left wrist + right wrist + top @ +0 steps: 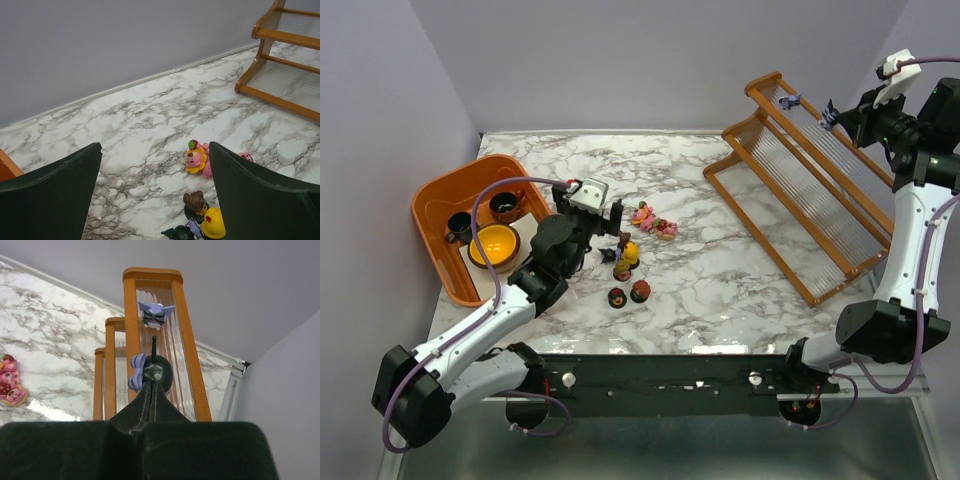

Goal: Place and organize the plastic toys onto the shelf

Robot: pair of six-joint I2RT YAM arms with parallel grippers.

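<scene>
Toys are tiny glossy figurines in purple-black, pink, yellow and brown-red. The toy cluster (632,255) lies mid-frame on the marble surface (720,290); roughly eight, but they overlap, so the count is unsure. One purple big-eared toy (156,315) sits on the top tier of the shelf (810,185), upper right. The right end effector (153,385) is clenched on a second purple-black toy (161,372), near the first. The left end effector (155,155) is spread wide, holding nothing, over the cluster. The orange tub (430,215) at left holds two dark cups (459,222) and one yellow bowl (494,246).
</scene>
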